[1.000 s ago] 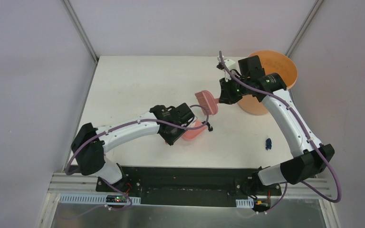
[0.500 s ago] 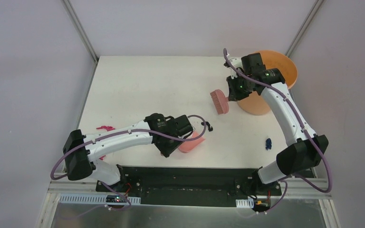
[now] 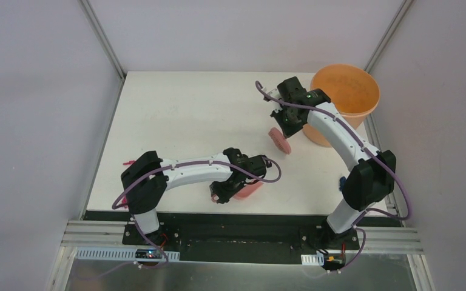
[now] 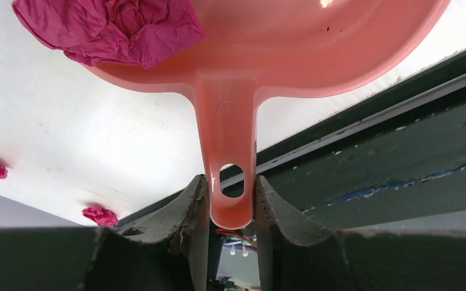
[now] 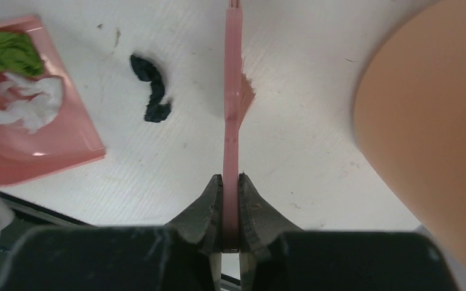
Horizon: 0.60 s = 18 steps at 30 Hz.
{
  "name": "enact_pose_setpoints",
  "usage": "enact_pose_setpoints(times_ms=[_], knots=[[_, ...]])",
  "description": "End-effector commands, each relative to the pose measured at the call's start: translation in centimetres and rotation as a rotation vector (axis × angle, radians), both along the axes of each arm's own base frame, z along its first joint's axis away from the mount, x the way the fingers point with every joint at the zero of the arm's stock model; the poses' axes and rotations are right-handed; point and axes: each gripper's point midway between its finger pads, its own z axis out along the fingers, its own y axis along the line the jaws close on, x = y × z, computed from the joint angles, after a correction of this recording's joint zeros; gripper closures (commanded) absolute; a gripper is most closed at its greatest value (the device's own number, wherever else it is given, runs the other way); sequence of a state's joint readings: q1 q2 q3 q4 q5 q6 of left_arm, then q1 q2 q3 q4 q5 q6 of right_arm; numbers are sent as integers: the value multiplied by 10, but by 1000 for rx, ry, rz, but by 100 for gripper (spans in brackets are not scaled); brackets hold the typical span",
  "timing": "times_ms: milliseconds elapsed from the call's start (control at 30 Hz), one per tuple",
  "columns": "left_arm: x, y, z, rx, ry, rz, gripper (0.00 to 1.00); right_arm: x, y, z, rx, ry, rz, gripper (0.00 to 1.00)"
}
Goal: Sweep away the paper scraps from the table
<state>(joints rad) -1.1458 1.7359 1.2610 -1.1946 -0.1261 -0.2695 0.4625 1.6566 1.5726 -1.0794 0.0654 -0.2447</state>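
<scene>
2 white arms (image 3: 188, 171) with black joints (image 3: 141, 185), purple cables (image 3: 277, 174) and dark grey claw fingers (image 4: 188, 225).

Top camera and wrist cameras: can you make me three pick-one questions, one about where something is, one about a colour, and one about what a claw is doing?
1. Where does the orange bucket stand?
A) near left corner
B) far right corner of the table
C) middle of the table

2. What colour is the big paper scrap in the dustpan?
A) yellow
B) magenta
C) grey

3. What is the right claw doing?
A) hanging open
B) squeezing a sponge
C) shut on the brush

Answers:
1 B: the top view shows it at the table's far right corner.
2 B: the left wrist view shows it bright magenta.
3 C: the pink handle is pinched between its jaws.
</scene>
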Motion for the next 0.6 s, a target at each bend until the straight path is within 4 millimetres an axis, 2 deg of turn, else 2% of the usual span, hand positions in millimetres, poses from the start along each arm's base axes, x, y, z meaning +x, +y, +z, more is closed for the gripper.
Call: enact_pose_setpoints(times_ms=[0, 167, 300, 400, 567], knots=[[9, -28, 0, -67, -14, -31, 100, -27, 32, 0, 103, 90, 109, 100], [12, -38, -5, -58, 5, -46, 100, -60, 58, 2, 253, 221, 163, 100], [18, -46, -7, -66, -7, -60, 100, -86, 71, 15, 365, 301, 199, 100], [19, -51, -11, -68, 5, -72, 100, -89, 67, 29, 409, 291, 187, 100], [21, -56, -14, -82, -6, -78, 100, -92, 62, 61, 582, 318, 135, 100]])
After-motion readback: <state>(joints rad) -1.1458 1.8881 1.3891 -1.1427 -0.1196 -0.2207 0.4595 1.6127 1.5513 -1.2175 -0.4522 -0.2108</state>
